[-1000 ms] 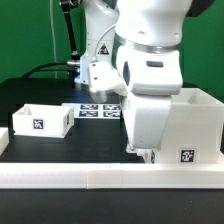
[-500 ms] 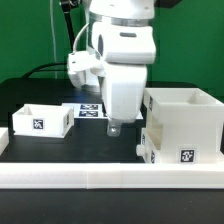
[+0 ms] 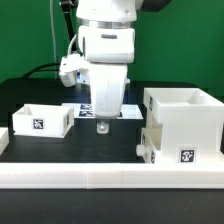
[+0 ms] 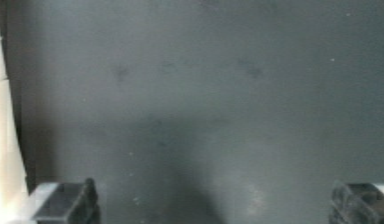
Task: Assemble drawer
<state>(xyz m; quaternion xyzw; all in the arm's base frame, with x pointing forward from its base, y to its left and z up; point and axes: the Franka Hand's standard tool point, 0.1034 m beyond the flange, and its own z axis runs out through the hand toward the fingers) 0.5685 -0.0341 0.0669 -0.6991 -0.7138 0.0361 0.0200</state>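
The large white drawer casing (image 3: pixel 186 122) stands at the exterior view's right, with a tag low on its front. A smaller white part (image 3: pixel 146 146) juts out at its lower left side, close against it. One shallow white tray (image 3: pixel 40 120) with a tag sits at the exterior view's left. My gripper (image 3: pixel 101 127) hangs just above the dark table between the tray and the casing, touching neither. In the wrist view my gripper (image 4: pixel 215 205) is open and empty, its fingertips (image 4: pixel 66 203) wide apart over bare dark table.
The marker board (image 3: pixel 86 109) lies flat behind my gripper. A long white border rail (image 3: pixel 100 180) runs along the table's front edge. A pale strip (image 4: pixel 0 120) shows along one edge of the wrist view.
The arm has moved from the casing toward the exterior view's left and now stands over the table's middle. The casing and the left tray have not moved.
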